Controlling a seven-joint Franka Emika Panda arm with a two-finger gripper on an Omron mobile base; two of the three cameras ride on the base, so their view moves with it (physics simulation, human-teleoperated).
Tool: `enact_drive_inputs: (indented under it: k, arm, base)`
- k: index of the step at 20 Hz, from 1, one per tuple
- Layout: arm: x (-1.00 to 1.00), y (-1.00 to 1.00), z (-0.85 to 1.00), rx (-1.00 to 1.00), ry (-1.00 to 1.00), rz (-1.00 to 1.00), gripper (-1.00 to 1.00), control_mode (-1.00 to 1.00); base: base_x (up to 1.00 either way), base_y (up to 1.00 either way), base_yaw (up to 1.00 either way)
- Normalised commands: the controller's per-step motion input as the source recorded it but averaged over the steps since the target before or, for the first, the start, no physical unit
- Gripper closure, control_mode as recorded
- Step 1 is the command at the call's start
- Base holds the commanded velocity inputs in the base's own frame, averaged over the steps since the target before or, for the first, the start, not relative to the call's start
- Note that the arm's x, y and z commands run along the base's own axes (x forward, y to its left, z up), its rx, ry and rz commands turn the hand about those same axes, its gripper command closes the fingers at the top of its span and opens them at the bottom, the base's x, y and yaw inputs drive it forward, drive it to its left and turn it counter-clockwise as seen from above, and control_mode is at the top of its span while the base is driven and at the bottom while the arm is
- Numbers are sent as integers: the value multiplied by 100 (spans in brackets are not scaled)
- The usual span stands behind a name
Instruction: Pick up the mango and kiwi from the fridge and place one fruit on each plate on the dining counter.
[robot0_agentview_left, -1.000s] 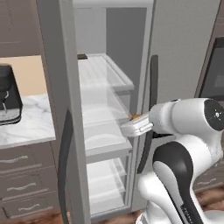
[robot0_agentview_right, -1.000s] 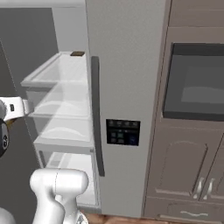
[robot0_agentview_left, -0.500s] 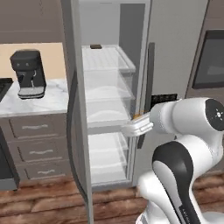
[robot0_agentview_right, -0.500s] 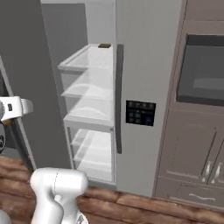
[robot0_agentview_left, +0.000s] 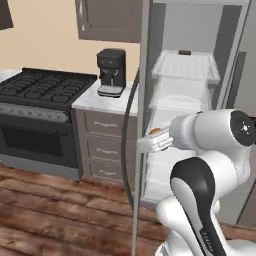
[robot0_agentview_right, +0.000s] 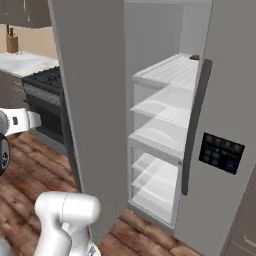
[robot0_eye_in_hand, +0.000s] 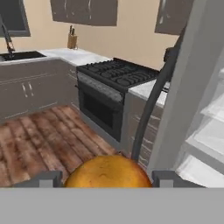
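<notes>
The gripper (robot0_eye_in_hand: 107, 180) is clamped on the mango (robot0_eye_in_hand: 108, 171), apparently snug between its fingers, level with the open fridge (robot0_agentview_left: 186, 100) door's edge, so it should carry steadily, swinging wide of that door and the stove (robot0_eye_in_hand: 117, 74) beyond.

Home kitchen: stove (robot0_agentview_left: 42, 87), fridge (robot0_agentview_right: 165, 125), coffee machine (robot0_agentview_left: 111, 72).

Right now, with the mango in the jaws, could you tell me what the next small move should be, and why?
Probably keep turning the base away from the fridge toward open floor. The mango sits between the jaws in the hand view, and the stove and the fridge door's edge lie ahead, with no plate in sight yet.
</notes>
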Motion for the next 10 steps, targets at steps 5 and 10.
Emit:
enact_drive_inputs:
  k: [5,10]
  arm:
    - [0,0,0,0,0,0,100,100]
    - [0,0,0,0,0,0,100,100]
  base:
    - [0,0,75]
    - [8,6,72]
